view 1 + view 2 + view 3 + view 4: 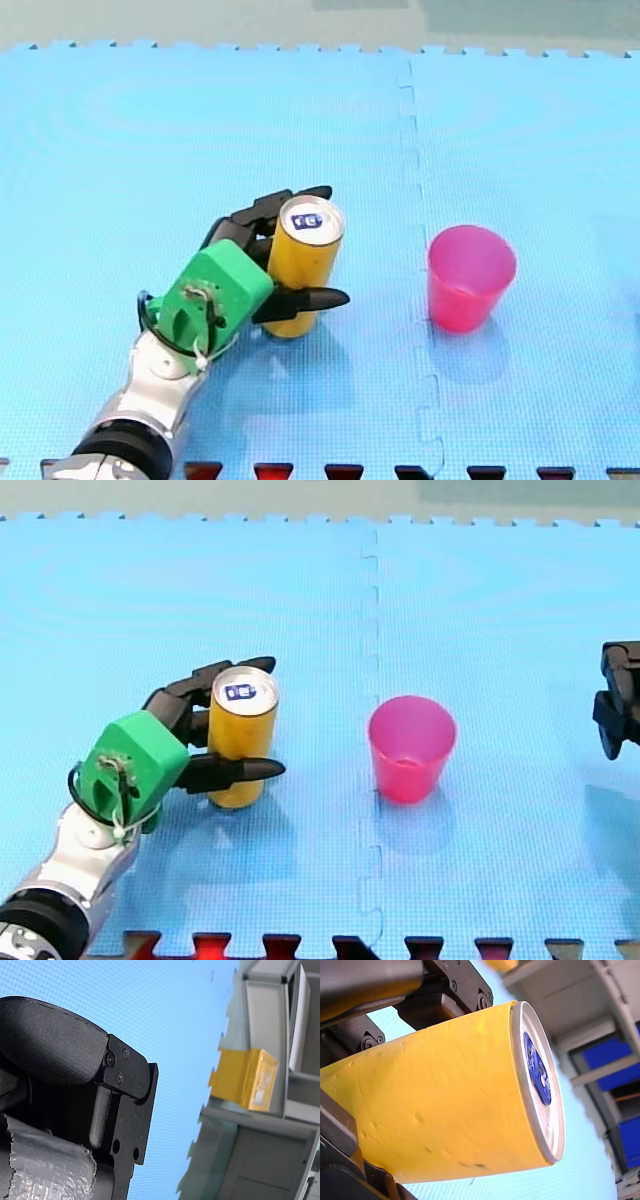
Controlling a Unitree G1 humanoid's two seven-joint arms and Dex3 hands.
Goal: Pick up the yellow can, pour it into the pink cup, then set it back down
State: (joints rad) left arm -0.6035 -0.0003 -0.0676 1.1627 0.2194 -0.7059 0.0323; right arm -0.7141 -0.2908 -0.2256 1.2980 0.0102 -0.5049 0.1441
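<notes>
The left hand is clamped on the yellow can. The thumb presses low across the near side and two fingers wrap the far side near the top. The can stands upright against the palm. Its base looks to be on the blue mat or barely off it; I cannot tell which.

The second wrist view shows small dents in the can's thin wall. My first worry is that a harder squeeze would crumple it. A softer one might let the smooth side slide between thumb and fingers once it tips.

The pink cup stands upright on the far side of the can from the palm, well apart from it. The thumb tip sticks out past the can toward the cup. On a low or fast approach, that tip or the can's rim could knock the light cup over. Tilting too early would spill onto the mat short of the cup.

The right hand is further out, well past the cup. Whether it is open or closed I cannot tell.
</notes>
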